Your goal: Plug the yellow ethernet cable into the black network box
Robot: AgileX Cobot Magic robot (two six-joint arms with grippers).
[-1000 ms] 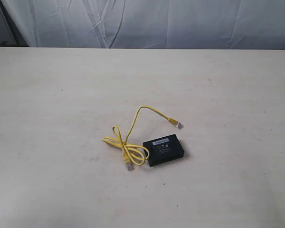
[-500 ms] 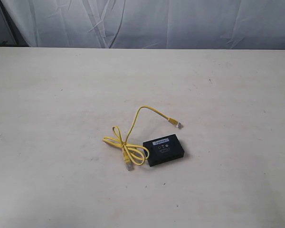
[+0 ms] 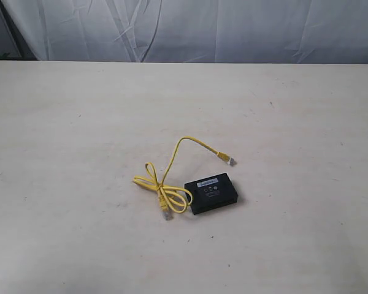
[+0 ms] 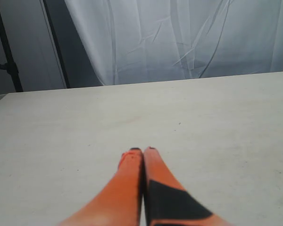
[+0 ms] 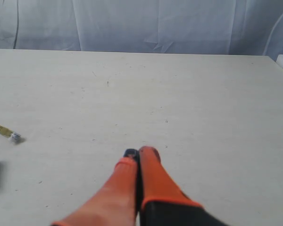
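Yellow ethernet cable (image 3: 165, 184) lies on the pale table (image 3: 61, 122), a bit below the middle of the exterior view. Part of it is bundled in a small loop just left of the black network box (image 3: 213, 193), loop close to the box's left end, maybe touching; can't tell. One clear plug (image 3: 167, 215) sits at the near end of the loop. The rest of the cord arcs up and right, ending in the other plug (image 3: 231, 161), which rests on the table behind the box, apart from it. Neither plug is in the box.

Box lies flat, pale label strip and small white markings facing up.

Left gripper (image 4: 142, 149): orange fingers pressed together, nothing between them, over bare table. Right gripper (image 5: 139, 151): also closed tight, holding nothing; its camera catches a plug and a stub of cable (image 5: 4, 132) off to one side, well apart from the fingertips. Neither arm shows in the exterior view. White wrinkled curtain (image 3: 233, 30) hangs behind the table.
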